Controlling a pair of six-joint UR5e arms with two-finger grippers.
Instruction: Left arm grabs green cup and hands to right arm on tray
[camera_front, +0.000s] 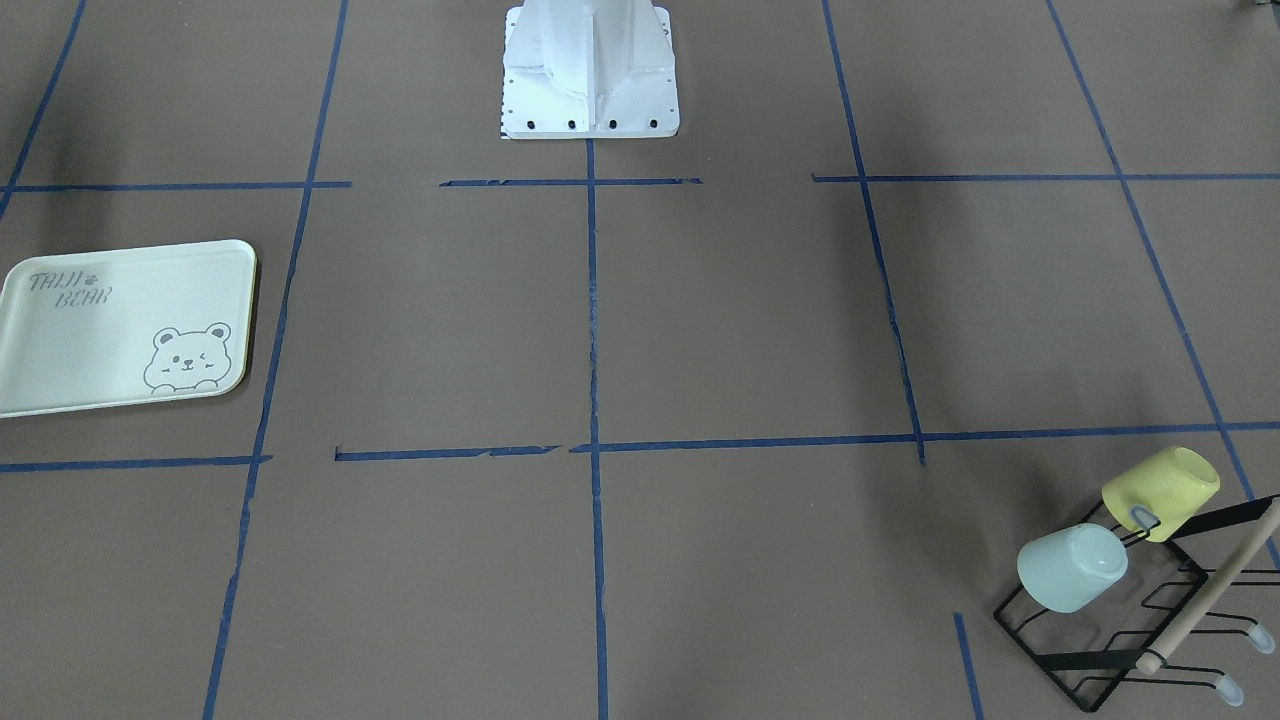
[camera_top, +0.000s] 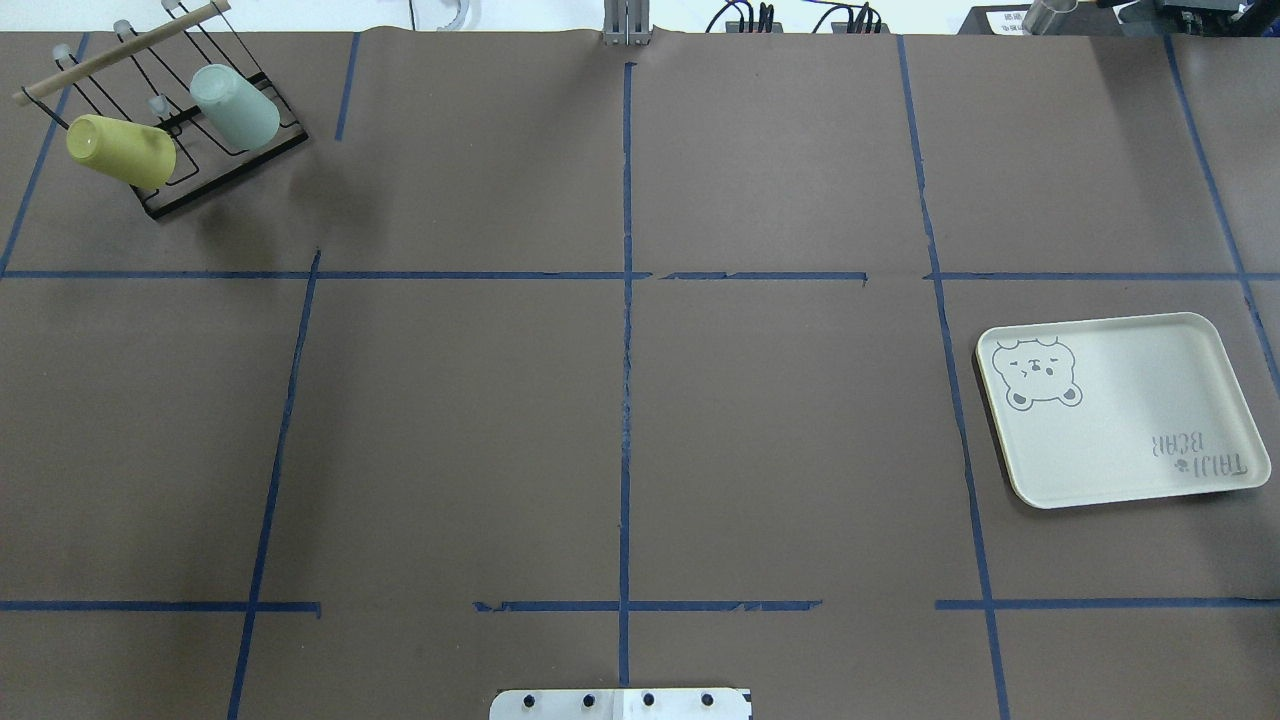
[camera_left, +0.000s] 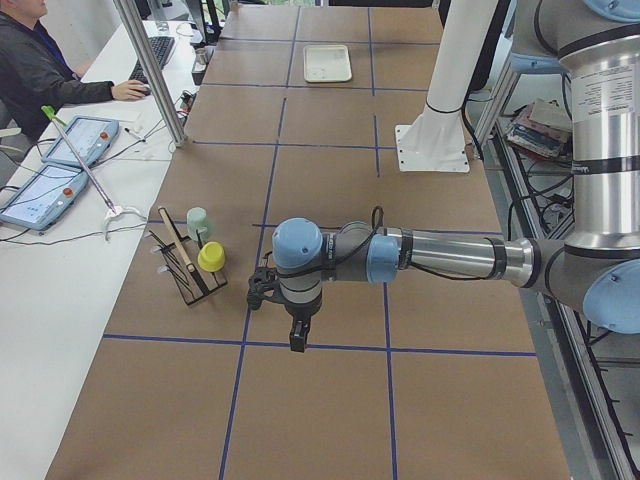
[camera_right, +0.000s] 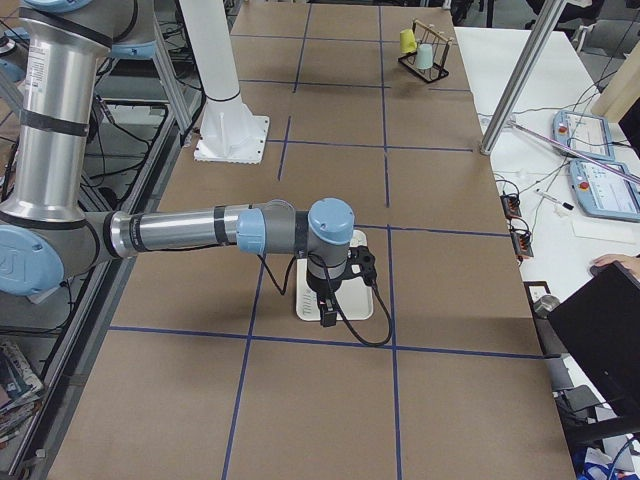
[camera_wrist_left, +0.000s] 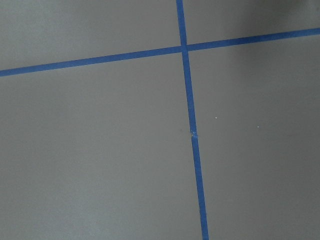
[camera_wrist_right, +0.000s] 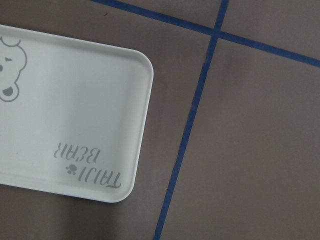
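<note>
The green cup hangs tilted on a black wire rack, beside a yellow cup; in the overhead view the green cup is at the far left corner. The tray lies flat on the robot's right, with nothing on it. My left gripper hangs over the bare table, a little way from the rack; I cannot tell whether it is open or shut. My right gripper hangs above the tray; I cannot tell its state either. Both wrist views show no fingers.
The rack has a wooden rod across its top. The white robot base stands at the table's middle edge. Blue tape lines grid the brown table. An operator sits at a side desk with tablets.
</note>
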